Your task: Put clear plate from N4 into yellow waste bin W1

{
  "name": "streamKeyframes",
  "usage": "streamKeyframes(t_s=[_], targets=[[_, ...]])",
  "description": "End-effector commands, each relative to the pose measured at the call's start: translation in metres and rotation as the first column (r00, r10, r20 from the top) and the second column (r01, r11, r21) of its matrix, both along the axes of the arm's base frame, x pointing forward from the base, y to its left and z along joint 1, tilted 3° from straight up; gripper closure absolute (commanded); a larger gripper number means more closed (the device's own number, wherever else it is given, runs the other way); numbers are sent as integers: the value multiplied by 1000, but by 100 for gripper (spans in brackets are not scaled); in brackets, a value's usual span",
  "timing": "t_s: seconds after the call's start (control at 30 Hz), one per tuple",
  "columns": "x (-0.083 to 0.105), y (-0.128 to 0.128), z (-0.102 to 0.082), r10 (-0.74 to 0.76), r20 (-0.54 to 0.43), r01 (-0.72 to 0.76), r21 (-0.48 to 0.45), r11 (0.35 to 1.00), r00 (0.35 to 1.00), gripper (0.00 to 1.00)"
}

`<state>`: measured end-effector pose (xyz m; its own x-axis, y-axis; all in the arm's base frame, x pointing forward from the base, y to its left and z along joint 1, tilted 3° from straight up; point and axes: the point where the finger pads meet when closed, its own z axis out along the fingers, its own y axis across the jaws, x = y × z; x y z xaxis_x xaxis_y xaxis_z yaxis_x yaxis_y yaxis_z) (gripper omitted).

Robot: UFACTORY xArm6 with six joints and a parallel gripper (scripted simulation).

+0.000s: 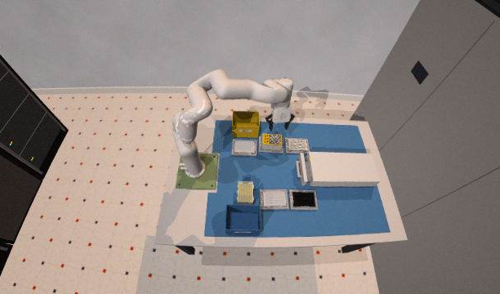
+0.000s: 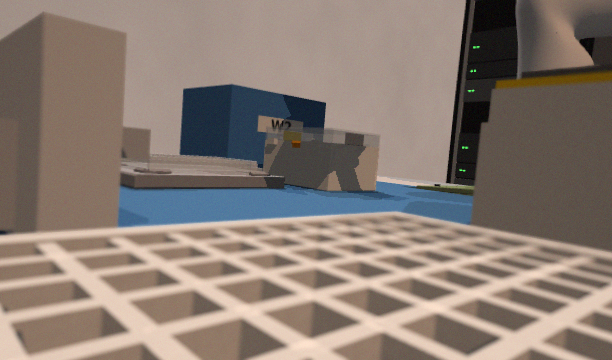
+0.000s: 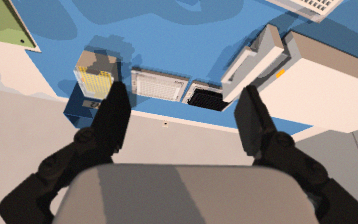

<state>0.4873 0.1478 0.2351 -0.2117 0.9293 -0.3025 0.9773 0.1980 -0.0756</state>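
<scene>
- gripper (image 1: 279,123) wide open, nothing in it
- hangs above bench's far edge, just right of yellow bin (image 1: 246,123)
- blue bin (image 1: 243,220) at near edge

Pale tiled floor (image 1: 91,171) with red and blue dots. Grey wall (image 1: 152,37) behind the jaws; grey cabinet (image 1: 446,122) and dark rack (image 1: 13,135) flank them.

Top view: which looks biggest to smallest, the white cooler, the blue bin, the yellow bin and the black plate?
1. White cooler
2. Blue bin
3. Yellow bin
4. Black plate

The two bins look close in size.
</scene>
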Motion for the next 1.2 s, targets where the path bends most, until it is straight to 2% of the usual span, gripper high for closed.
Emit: streamKeyframes(t_s=[0.0, 0.07, 0.17, 0.37, 0.43, 0.5, 0.6, 0.63, 0.93, 1.0, 1.17], targets=[[-2, -13, 4, -157, 52, 156, 31, 987, 986, 0], [-4, -22, 5, -221, 65, 218, 43, 975, 973, 0], [-4, -23, 5, -267, 74, 264, 53, 963, 961, 0], [-10, -43, 7, -434, 102, 426, 91, 900, 895, 0], [-10, -43, 7, -434, 102, 426, 91, 900, 895, 0], [-13, -52, 8, -492, 110, 482, 105, 870, 864, 0], [-13, -53, 8, -575, 119, 562, 126, 818, 810, 0], [-13, -53, 8, -575, 119, 562, 126, 818, 810, 0], [-22, -77, 10, -768, 132, 745, 184, 641, 627, 0], [-22, -77, 10, -768, 132, 745, 184, 641, 627, 0], [-28, -91, 11, -862, 131, 834, 218, 507, 490, 0]])
